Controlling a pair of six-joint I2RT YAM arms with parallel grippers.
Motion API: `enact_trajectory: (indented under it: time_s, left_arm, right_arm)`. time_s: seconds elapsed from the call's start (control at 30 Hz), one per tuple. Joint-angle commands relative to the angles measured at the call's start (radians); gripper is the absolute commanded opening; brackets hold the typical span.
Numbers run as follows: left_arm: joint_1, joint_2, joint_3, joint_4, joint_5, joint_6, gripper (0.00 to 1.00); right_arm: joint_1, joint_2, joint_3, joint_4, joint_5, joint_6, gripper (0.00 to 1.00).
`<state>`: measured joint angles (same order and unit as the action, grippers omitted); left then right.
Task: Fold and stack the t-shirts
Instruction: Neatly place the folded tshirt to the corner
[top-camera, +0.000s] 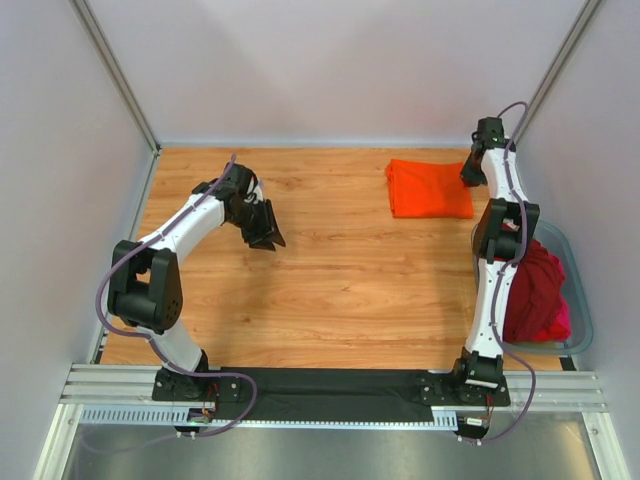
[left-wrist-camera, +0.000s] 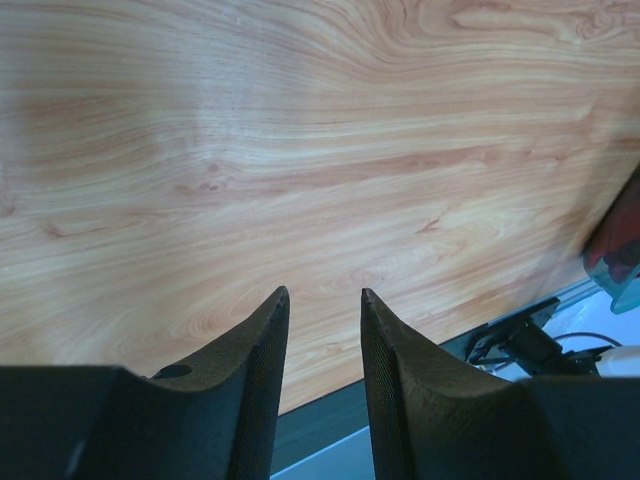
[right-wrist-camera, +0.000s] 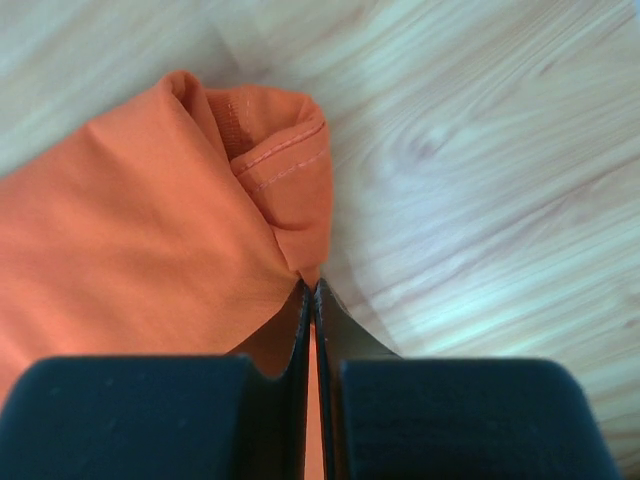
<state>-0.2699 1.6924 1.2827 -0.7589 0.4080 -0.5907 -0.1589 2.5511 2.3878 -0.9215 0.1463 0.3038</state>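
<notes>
Orange tee sat folded, upper right; right gripper pinched shut on its corner. Left gripper part-open, empty. Dark red tee, pink tee lay heaped in tub, lower right, guessing unfolded.

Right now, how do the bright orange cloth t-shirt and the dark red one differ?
The bright orange t-shirt lies folded on the wooden table; the dark red t-shirt sits crumpled in the grey-blue plastic tub. The right hand pinches the orange one's edge; no hand holds the dark red one. Both sit on the right side.
</notes>
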Motion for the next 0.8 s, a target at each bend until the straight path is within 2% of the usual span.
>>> enact_trajectory:
  time_s: [0.0, 0.13, 0.27, 0.37, 0.47, 0.6, 0.77]
  left_arm:
    - [-0.009, -0.039, 0.058, -0.034, -0.011, -0.021, 0.42]
    - [-0.031, -0.020, 0.110, -0.048, -0.063, -0.006, 0.42]
    - [-0.046, 0.007, 0.125, -0.019, -0.035, -0.041, 0.42]
    - [-0.052, 0.024, 0.142, -0.026, -0.044, -0.044, 0.42]
    - [-0.052, 0.039, 0.161, -0.045, -0.066, -0.038, 0.42]
    - [-0.052, 0.062, 0.199, -0.048, -0.072, -0.047, 0.42]
    - [-0.058, 0.093, 0.236, -0.051, -0.069, -0.060, 0.42]
  right_arm:
    - [-0.030, 0.038, 0.098, 0.128, 0.055, 0.006, 0.00]
    - [-0.045, 0.057, 0.131, 0.217, 0.079, -0.002, 0.00]
    - [-0.065, 0.081, 0.157, 0.317, 0.082, -0.032, 0.01]
    - [-0.093, 0.133, 0.217, 0.317, 0.084, -0.008, 0.00]
    - [-0.120, 0.136, 0.189, 0.355, 0.052, 0.033, 0.00]
    - [-0.126, 0.149, 0.192, 0.391, 0.032, 0.011, 0.00]
    - [-0.146, 0.153, 0.192, 0.392, 0.072, 0.020, 0.00]
